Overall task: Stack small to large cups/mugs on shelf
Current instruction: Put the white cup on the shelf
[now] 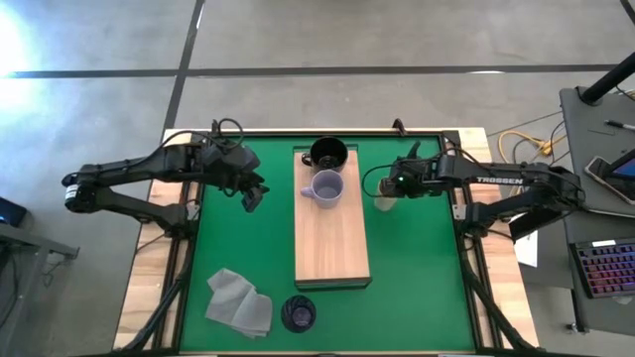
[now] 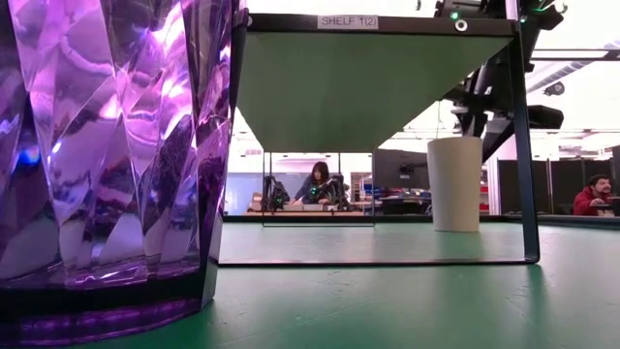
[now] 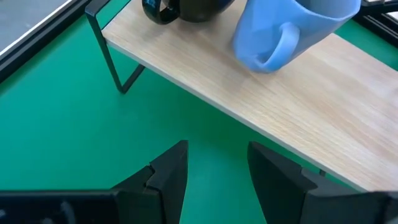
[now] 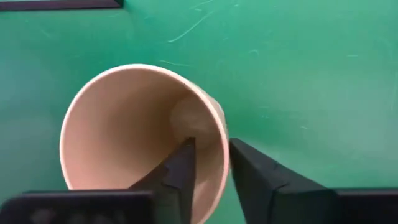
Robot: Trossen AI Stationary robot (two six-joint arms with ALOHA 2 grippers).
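Observation:
The wooden shelf [image 1: 332, 238] stands mid-table on thin black legs. On its far end sits the black mug [image 1: 328, 154], and just nearer the lavender mug [image 1: 326, 188], which also shows in the left wrist view [image 3: 292, 31]. The beige cup [image 1: 385, 202] stands upright on the green mat right of the shelf, with my right gripper [image 4: 211, 146] closing on it from above. The purple tumbler [image 1: 298, 313] stands on the mat at the near edge and fills the low view's left [image 2: 116, 145]. My left gripper [image 1: 253, 198] hovers open, left of the shelf. My right gripper is closing on the beige cup's rim wall [image 4: 219, 140], one finger inside the cup [image 4: 185, 163] and one outside [image 4: 252, 168]. The fingers come from above, pointing down. The cup stands upright with its base on the mat [image 2: 455, 225].
A grey folded cloth [image 1: 239, 302] lies on the mat near the front left. The near half of the shelf board [image 1: 332, 260] is bare. A wooden frame [image 1: 159, 238] rims the mat. People sit at desks in the room beyond the table.

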